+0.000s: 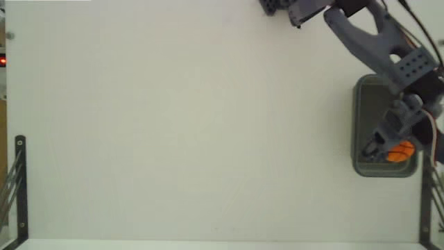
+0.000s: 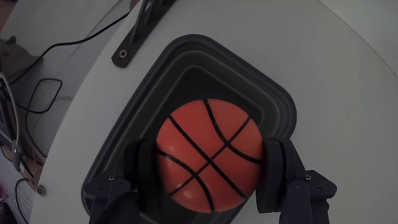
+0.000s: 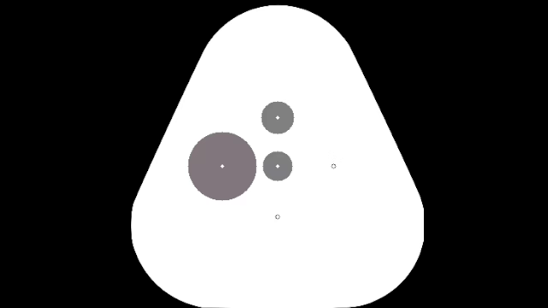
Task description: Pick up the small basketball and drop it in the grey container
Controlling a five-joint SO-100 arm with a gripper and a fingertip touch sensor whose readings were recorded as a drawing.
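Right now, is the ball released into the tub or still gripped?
Still gripped. In the wrist view the pincer has a finger on each side of the small basketball, holding it over the grey container. Whether it hangs above the rim: cannot tell.

basketball (image 2: 208, 155): orange, slightly glossy, smooth skin with thin black seams
container (image 2: 186, 56): grey moulded plastic, matt
gripper (image 2: 208, 180): dark grey matt plastic
table (image 1: 180, 125): white, smooth, matt
bracket (image 1: 21, 187): black metal
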